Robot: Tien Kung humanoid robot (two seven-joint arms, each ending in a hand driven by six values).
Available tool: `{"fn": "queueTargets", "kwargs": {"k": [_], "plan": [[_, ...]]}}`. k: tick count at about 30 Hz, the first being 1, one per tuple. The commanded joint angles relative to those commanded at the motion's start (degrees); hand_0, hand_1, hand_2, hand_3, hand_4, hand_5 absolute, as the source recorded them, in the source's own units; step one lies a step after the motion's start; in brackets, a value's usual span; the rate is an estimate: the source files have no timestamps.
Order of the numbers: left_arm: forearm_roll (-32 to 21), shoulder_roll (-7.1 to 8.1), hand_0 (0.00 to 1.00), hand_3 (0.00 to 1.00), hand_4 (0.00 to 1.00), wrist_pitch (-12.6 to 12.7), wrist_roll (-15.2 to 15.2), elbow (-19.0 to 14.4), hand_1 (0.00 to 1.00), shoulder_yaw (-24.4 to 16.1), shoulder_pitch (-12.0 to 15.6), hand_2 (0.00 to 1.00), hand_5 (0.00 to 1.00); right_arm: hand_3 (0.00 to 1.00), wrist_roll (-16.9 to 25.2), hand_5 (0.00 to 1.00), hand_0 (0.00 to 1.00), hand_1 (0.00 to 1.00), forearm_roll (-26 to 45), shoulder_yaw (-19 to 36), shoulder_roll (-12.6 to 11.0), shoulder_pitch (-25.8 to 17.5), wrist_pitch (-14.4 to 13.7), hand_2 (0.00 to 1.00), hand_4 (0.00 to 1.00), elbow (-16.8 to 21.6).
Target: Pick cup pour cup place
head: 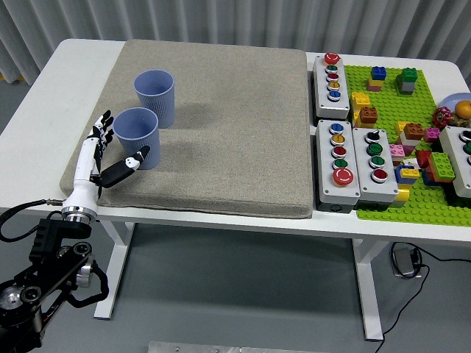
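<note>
Now near cup [137, 137] sits between spread fingers [101, 126].

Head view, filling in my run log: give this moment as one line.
phase: reaching | left hand: open, around near cup, not gripping | far cup: upright on mat | right hand: out of view

head view: high, robot's side | faces forward-down | most of white table [44, 81] in view
</note>
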Motion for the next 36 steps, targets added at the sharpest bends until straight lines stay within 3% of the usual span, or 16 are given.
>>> {"fn": "queueTargets", "kwargs": {"k": [14,36], "plan": [[1.3,-1.12,0.921,0.998,0.873,0.1,0.4,0.3,0.94,0.7,-0.8,0.998,0.232,0.541,-0.1,0.395,0.67,0.55,-0.4,0.2,0.0,-0.1,0.2,0.496,0.033,0.0],[2.0,-3.77,0.92,0.998,0.872,0.6,0.3,5.4,0.938,0.1,-3.0,0.998,0.255,0.541,-0.1,0.395,0.67,0.55,-0.4,0.3,0.1,0.0,0.6,0.495,0.033,0.0]]}}
